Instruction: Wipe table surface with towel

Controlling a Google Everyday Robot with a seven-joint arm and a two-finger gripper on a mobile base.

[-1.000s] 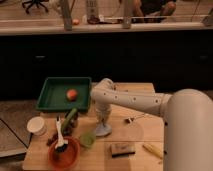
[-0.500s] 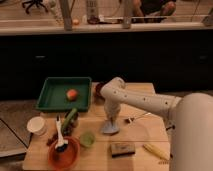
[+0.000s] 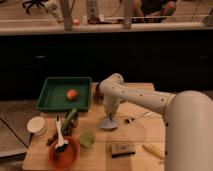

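Bench [image 3: 145, 134] space was left open toward the right edge. Gripper [image 3: 108, 119] was pressed at the bench's middle, jaws clenched on the grey towel [image 3: 108, 123]; the green tray [image 3: 64, 102] occupied the back-left corner.

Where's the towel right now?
In the camera view, the towel lies mid-table under the gripper, right of the green tray and up-right of the small green cup.
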